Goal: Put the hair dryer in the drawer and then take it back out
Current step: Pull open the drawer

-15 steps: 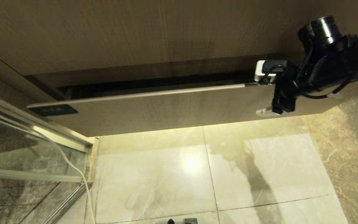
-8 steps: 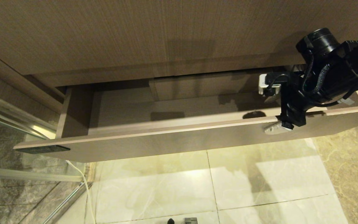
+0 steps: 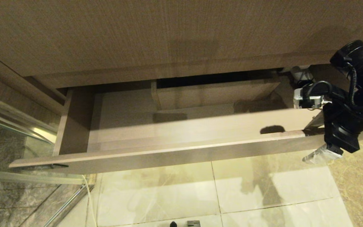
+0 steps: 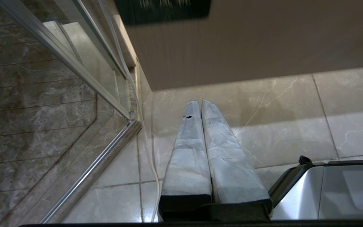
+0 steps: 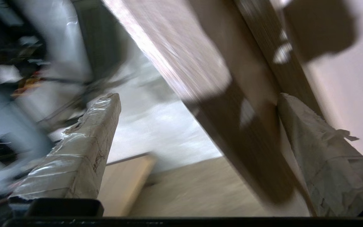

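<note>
- drawer [image 3: 181,148] pulled out, hair dryer inside at the back right
- right gripper [image 5: 197,126] spread wide, astride the drawer's front edge at its right end, gripping nothing
- left gripper [image 4: 200,104] closed, empty, over floor [image 4: 279,132]

Light wood-grain shallow drawer [image 3: 175,151] with fine straight grain, taller matching wood-grain panel [image 3: 169,34] above, glossy cream marble-veined floor tiles [image 3: 181,195], dark brown veined marble tiles [image 4: 36,104] behind glass, black right arm.

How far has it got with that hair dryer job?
Done: the drawer stands open. In hand: the right gripper is at its front edge, jaws open astride the panel. Remaining: taking out the hair dryer, which is partly in view at the drawer's back right. The left gripper hangs idle.
</note>
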